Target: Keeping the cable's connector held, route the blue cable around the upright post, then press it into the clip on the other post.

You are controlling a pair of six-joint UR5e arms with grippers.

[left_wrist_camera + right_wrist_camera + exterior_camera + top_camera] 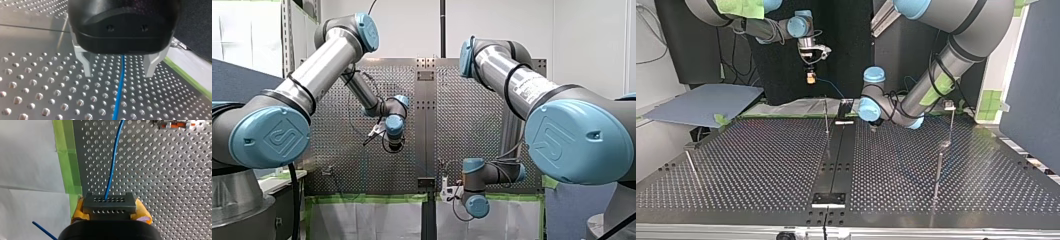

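Slippage is my worry: my right gripper (110,214) clamps the connector (109,205), my left gripper (118,73) gapes astride the blue cable (119,92) (ungripped), which could escape sideways.

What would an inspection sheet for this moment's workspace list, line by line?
Surface: grey perforated metal table.
Job's things: thin upright metal post; grey perforated connector block; clip not clearly seen.
Clutter: nothing seen.
Grippers: my right gripper, yellow pads, shut on the connector block above the table's taped edge; my left gripper, metal fingers open, low over the table.
Cables: thin blue cable leaves the connector block and runs between my left gripper's fingers, touching neither.
Surroundings: green tape, white sheet, blue-grey board.
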